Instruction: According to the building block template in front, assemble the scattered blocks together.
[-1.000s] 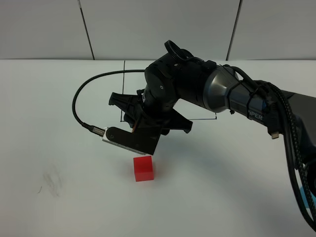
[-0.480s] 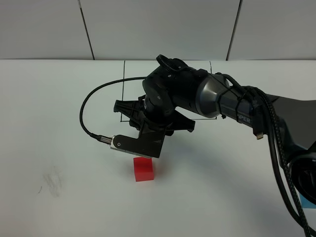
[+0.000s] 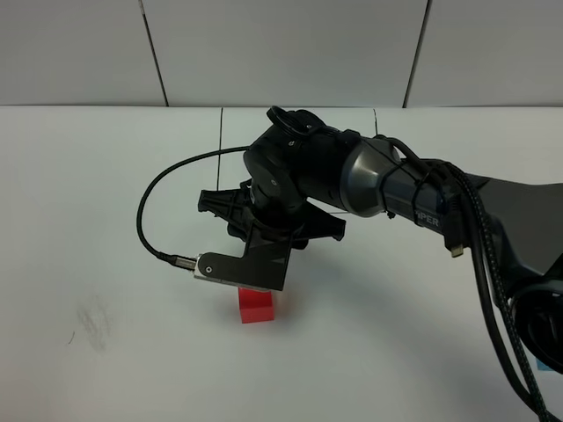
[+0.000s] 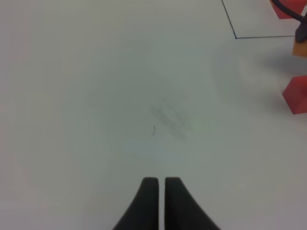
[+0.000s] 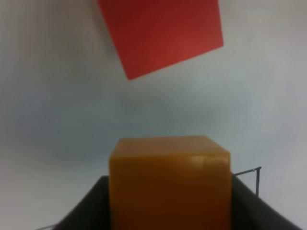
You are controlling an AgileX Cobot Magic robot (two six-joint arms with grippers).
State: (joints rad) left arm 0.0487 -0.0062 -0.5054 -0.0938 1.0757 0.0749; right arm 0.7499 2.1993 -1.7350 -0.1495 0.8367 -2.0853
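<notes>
The right wrist view shows my right gripper (image 5: 170, 191) shut on an orange block (image 5: 170, 177), just short of a red block (image 5: 160, 36) lying on the white table. Seen from the high camera, the right arm (image 3: 299, 176) reaches across the middle and hangs over the red block (image 3: 256, 308), hiding its own fingers. That arm also covers most of the template; only the black frame line (image 3: 222, 132) shows there. In the left wrist view the frame corner (image 4: 235, 36) and a red template cube (image 4: 285, 9) appear. My left gripper (image 4: 160, 182) is shut and empty above bare table.
A black cable (image 3: 154, 202) loops out to the left of the right arm's wrist camera (image 3: 220, 268). A faint smudge (image 3: 92, 321) marks the white table at the left. A grey panelled wall (image 3: 281, 53) closes the far side.
The right arm has come down and nearer to the red block with the orange block; its wrist camera now overlaps the red block's top edge. The left gripper has stayed put.
</notes>
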